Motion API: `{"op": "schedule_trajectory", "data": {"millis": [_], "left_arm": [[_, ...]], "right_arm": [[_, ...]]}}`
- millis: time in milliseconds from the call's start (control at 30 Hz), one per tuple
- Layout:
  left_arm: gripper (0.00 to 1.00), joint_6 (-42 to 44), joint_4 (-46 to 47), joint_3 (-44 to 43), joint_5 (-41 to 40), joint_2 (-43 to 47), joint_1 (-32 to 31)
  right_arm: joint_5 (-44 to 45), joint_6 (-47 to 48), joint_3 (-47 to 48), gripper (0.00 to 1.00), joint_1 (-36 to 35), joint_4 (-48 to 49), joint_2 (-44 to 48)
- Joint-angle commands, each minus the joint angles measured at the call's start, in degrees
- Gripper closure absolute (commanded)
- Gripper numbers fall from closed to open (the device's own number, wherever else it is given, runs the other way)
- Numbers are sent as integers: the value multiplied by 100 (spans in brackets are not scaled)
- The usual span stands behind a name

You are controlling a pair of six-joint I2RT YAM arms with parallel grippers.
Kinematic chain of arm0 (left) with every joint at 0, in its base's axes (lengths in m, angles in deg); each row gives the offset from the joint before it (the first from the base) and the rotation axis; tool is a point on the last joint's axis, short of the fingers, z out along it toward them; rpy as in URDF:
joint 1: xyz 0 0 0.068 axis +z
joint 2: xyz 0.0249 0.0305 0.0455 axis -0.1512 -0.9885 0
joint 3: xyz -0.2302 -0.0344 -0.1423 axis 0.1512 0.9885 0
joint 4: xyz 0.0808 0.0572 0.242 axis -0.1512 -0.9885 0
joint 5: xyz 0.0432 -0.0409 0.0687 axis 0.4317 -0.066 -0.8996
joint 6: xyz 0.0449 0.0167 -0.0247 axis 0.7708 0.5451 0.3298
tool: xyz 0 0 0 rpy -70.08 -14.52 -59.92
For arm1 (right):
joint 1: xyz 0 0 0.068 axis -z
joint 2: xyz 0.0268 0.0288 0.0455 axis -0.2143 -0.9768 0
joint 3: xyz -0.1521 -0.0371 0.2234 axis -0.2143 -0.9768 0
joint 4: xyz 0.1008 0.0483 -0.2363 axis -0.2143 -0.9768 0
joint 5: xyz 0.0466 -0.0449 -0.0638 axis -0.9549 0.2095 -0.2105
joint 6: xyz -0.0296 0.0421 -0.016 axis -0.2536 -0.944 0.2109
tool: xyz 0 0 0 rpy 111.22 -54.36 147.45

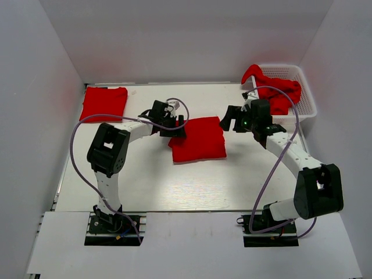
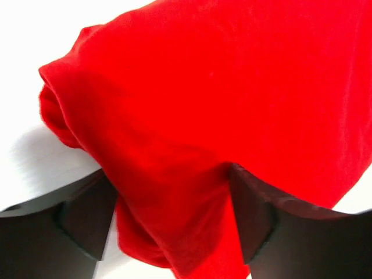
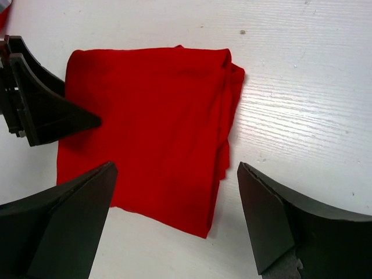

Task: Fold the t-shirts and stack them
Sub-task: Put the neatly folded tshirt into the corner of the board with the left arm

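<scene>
A folded red t-shirt [image 1: 197, 139] lies in the middle of the white table. My left gripper [image 1: 172, 131] is at its left edge, and the left wrist view shows its jaws closing on a bunched fold of the shirt [image 2: 174, 209]. My right gripper [image 1: 230, 121] hovers just past the shirt's right edge, open and empty. In the right wrist view the shirt [image 3: 145, 133] lies flat below my wide-open fingers [image 3: 64, 215], with the left gripper's fingers [image 3: 52, 110] on its left edge. Another folded red t-shirt [image 1: 104, 103] lies at the back left.
A white mesh basket [image 1: 304, 81] at the back right holds crumpled red t-shirts [image 1: 280, 92], one hanging over its rim. White walls enclose the table on three sides. Purple cables loop from both arms.
</scene>
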Motion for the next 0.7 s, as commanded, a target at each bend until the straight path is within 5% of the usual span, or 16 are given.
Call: {"op": "schedule_trajectory", "data": {"millis": [0,233,367,667], "left_arm": [[19,137,-407,-31,-61,-318,-209],[64,137,-407,-408,290,-599,-324],[100,76,-346,-708,475,-837,-324],[100,312,612,-532,897,93,-148]], "right_arm": [[169,100,-56,10,39,8,211],[309,109,-170,10,39,26,352],[502,109,-275,10,74,-27,466],[793,30,-539,10,136,113,730]]}}
